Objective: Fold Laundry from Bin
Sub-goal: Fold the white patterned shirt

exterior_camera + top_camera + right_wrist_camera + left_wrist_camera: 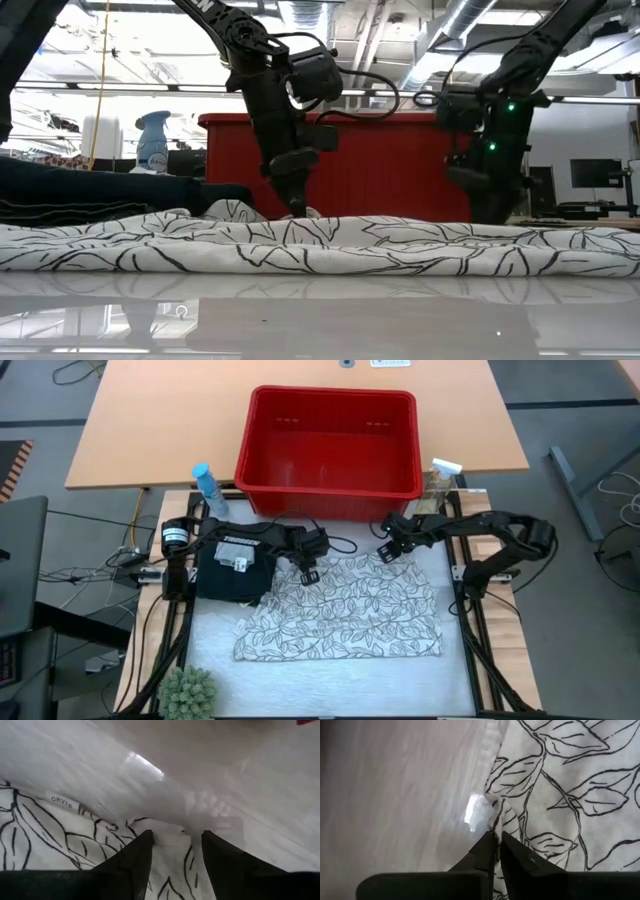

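The white cloth with grey leaf print [345, 610] lies spread on the table, somewhat rumpled. My left gripper [308, 573] is shut on the cloth's far left part. Dark clothes [232, 575] lie folded in a stack on the table under my left arm. My right gripper [175, 845] stands open over the cloth's far edge, near a small sewn label [65, 802]; I cannot tell whether its fingers touch the cloth. The red bin [330, 500] stands at the table's far side. My left gripper pinches a narrow raised fold at the cloth's edge [496, 822] between its two fingers. The fingers come from above, slanting steeply down [297, 205]. Only the pinched ridge is drawn up. The cloth beside it lies on the table.
A blue spray bottle [205, 485] stands left of the bin and a white-headed one [443, 472] to its right. A small green plant [188, 692] sits at the near left corner. Bare white table surface [330, 685] lies in front of the cloth.
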You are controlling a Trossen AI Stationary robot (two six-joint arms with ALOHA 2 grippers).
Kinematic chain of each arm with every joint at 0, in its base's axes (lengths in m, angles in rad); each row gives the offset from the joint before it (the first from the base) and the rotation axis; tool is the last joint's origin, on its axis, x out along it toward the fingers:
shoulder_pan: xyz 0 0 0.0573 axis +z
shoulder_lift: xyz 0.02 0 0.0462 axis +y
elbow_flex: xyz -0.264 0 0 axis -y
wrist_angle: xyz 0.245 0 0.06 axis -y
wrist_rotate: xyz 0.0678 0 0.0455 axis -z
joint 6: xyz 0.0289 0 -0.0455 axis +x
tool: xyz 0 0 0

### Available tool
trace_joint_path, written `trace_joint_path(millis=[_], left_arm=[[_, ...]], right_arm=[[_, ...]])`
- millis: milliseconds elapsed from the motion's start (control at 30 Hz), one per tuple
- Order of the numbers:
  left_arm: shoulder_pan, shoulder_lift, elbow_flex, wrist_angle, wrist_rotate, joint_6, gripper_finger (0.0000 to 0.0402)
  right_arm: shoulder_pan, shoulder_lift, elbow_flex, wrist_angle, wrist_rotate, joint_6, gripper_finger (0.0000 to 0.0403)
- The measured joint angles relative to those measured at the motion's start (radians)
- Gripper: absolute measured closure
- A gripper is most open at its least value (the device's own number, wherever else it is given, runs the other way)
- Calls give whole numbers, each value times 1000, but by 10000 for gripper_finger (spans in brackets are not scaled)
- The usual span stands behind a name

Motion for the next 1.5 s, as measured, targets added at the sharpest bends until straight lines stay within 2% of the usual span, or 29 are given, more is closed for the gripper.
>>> trace_joint_path(millis=[167, 367, 433, 600, 933, 1033, 1100, 1200, 1333, 1433, 1500], left_arm=[[0, 0, 0, 3, 0, -1, 388], [0, 0, 0, 81, 0, -3, 388], [2, 0, 0, 104, 0, -3, 388], [14, 0, 0, 151, -1, 25, 388], [63, 2, 2, 156, 20, 2, 388], [63, 2, 3, 180, 82, 64, 380], [63, 3, 17, 180, 132, 86, 366], [62, 3, 35, 183, 152, 117, 335], [78, 3, 70, 94, 124, 160, 283], [95, -1, 120, -16, 33, 147, 248], [114, -2, 142, -90, 16, 168, 231]], right_arm=[[9, 30, 7, -33, -6, 11, 244], [4, 22, 4, -66, 5, 36, 361], [2, 10, 3, -72, 8, 41, 382], [-20, -16, 1, -170, 59, 87, 370], [-61, -59, 0, -276, 111, 102, 377], [-61, -63, 0, -277, 111, 102, 374], [-61, -63, 0, -276, 112, 100, 377], [-61, -63, 0, -275, 113, 99, 380], [-61, -63, 0, -275, 113, 99, 376], [-61, -63, 0, -275, 113, 97, 376], [-61, -63, 0, -275, 113, 94, 377]])
